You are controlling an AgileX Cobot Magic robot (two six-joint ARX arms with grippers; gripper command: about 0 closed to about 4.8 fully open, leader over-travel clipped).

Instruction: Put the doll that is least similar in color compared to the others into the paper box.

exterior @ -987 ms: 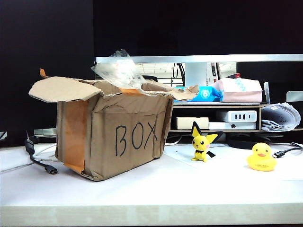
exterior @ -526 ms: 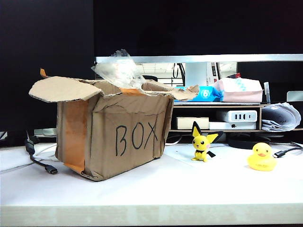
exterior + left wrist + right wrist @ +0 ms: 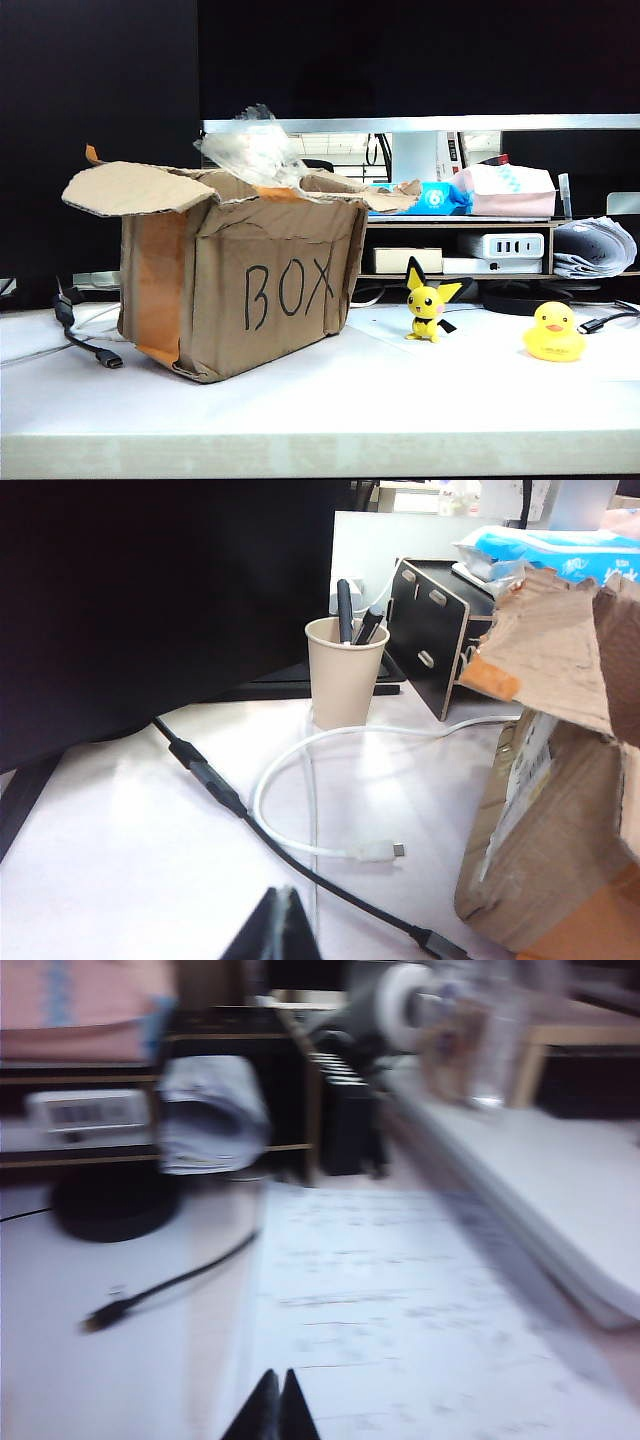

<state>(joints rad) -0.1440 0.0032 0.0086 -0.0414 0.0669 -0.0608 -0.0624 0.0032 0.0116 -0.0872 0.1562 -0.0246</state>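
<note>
Although no arm shows in the exterior view, each wrist view catches its own gripper's tips at the frame edge. The left gripper [image 3: 280,925] hangs low over the table [image 3: 330,400] beside the paper box [image 3: 250,290], its jaws pressed together on nothing. The right gripper [image 3: 272,1405], over a printed sheet [image 3: 380,1300] on the far right of the desk, is likewise closed and empty, in a blurred picture.

Farther back, the box stands with ragged flaps open, and 2 yellow toys remain out: a mouse-like figurine [image 3: 429,303] and a rubber duck [image 3: 553,333]. The doll, the white rabbit, is in no view; I cannot tell where it is, though it may lie inside the box.

In my judgement the placing is likely done, so the next move calls only for parking both arms.
</note>
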